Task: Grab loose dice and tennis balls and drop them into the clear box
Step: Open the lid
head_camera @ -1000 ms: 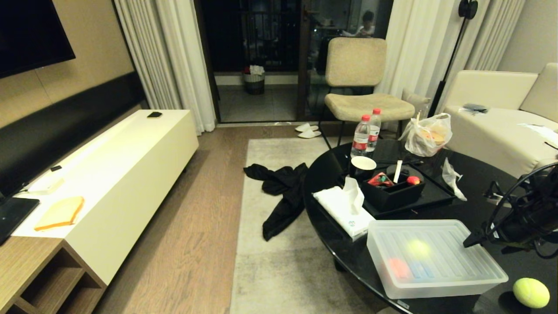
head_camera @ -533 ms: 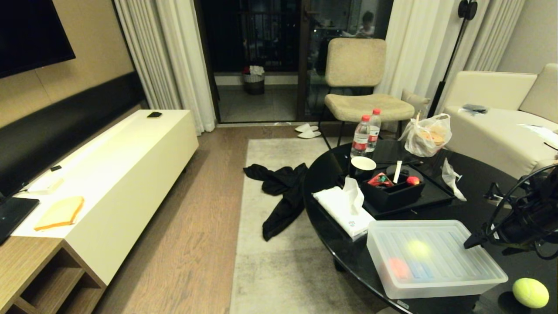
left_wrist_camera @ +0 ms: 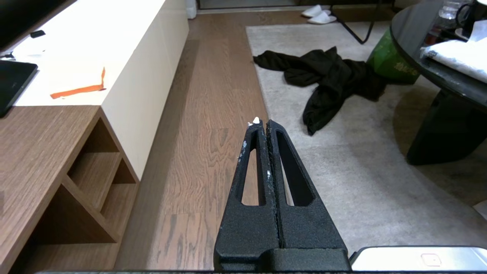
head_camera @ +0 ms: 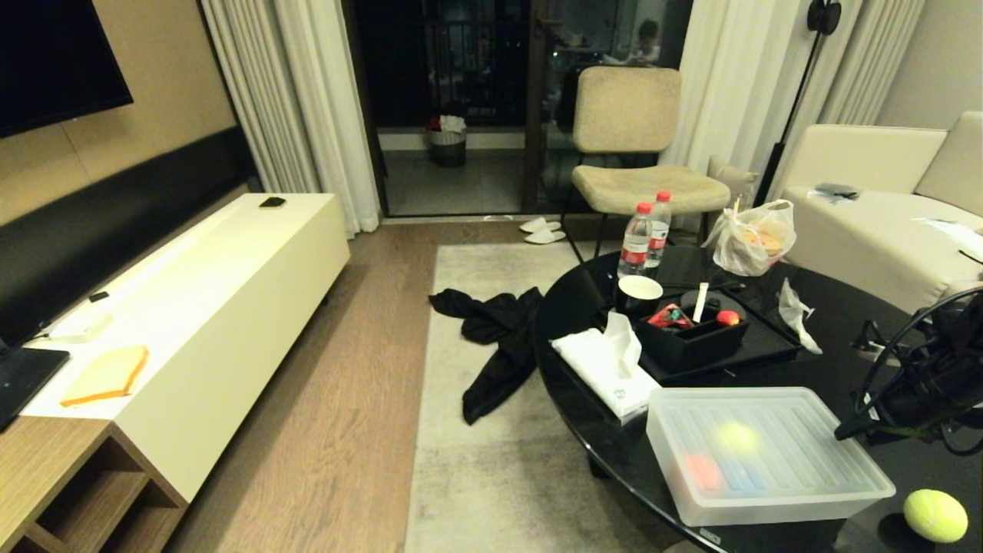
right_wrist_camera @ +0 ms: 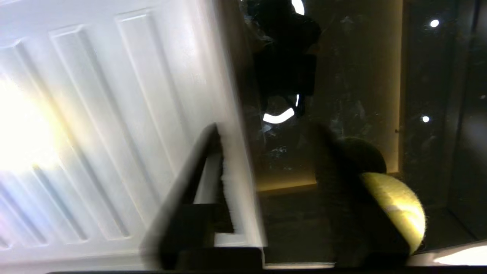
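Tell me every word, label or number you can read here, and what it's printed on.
None can be read.
Water bottles: red labels, print too small.
Tissue pack: small dark mark on its end, illegible.
Green object under the table: yellowish lettering, too blurred.
Clear box: small sticker on its lower edge, unreadable.

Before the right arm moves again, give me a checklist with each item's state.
1. Lid off the clear box: not ok, it sits on the box.
2. Right gripper at the lid's edge: ok, one finger lies over the ribbed lid, the other over the black table.
3. Right gripper's hold on the lid: cannot tell, the view is blurred.
4. Loose tennis ball within sight: ok, on the table beside the box.
5. Left gripper out of the way: ok, shut and empty above the floor.
6. Loose dice located: cannot tell.
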You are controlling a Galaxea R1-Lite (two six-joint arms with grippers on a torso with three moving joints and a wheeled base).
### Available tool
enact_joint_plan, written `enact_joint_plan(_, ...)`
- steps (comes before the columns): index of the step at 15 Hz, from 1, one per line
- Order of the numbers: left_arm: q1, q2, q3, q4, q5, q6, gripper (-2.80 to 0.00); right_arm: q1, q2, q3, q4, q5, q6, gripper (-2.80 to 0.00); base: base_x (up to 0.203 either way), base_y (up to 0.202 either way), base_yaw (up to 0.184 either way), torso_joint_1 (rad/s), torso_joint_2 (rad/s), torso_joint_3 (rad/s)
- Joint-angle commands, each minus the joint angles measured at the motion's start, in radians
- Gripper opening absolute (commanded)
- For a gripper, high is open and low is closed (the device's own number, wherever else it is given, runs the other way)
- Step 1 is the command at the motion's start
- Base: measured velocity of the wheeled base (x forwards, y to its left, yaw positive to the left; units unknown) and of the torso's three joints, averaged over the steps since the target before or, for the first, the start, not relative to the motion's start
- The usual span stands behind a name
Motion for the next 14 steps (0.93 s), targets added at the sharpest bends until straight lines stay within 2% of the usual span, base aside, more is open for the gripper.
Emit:
enact_joint_plan(1, 0.000, 0.000, 0.003, 0.000, 0.000, -0.002, -2.80, 0.003, 0.002, -0.003, 0.003, 0.003, -0.002, -2.80, 0.000, 0.000, 0.000, 0.000, 0.00, 0.000)
enact_joint_plan(14, -0.003, 0.000, 0.003, 0.000, 0.000, 0.000, -2.80, 0.024, -0.112, -0.012, 0.010, 0.009, 0.000, -2.80, 0.000, 0.000, 0.000, 0.000, 0.00, 0.000)
